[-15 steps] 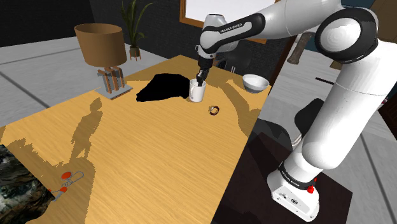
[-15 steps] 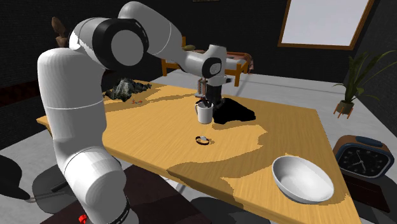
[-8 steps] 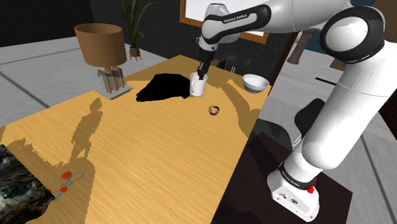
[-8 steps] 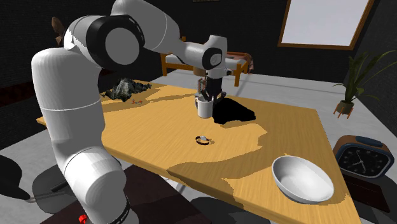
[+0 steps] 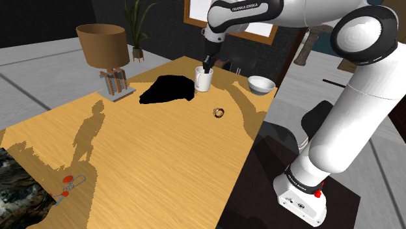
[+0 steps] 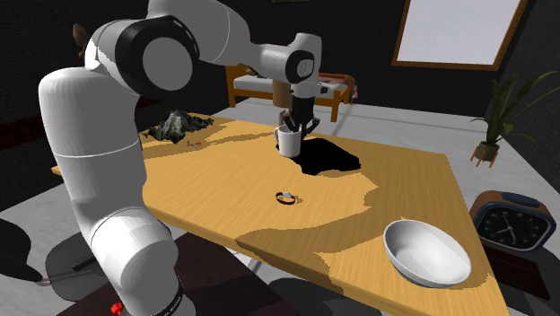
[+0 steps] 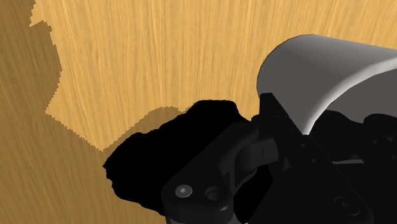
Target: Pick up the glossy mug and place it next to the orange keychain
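The white glossy mug [image 5: 203,80] hangs a little above the wooden table [image 5: 162,156], beside a black patch. My black gripper [image 5: 207,67] comes down from above and is shut on the mug's rim, one finger inside. The second exterior view has the mug [image 6: 288,142] under the gripper [image 6: 293,124] near the table's far side. Close up, the mug's wall [image 7: 324,70] is clasped between the fingers [image 7: 273,118]. The orange keychain [image 5: 66,185] lies far off by the shoulder view's lower left table corner; a small keychain [image 6: 188,142] by dark rubble.
A white bowl [image 5: 261,84] sits near the table edge beside the mug, large in front [image 6: 426,253]. A small ring-like object [image 5: 218,113] lies mid-table. A brown lamp [image 5: 104,52] stands at the back left. Dark rubble [image 5: 19,195] covers the keychain's corner. A clock [image 6: 511,223] stands off the table.
The arm has risen, lifting the mug off the table and slightly toward the far edge. The fingers have stayed shut on its rim.
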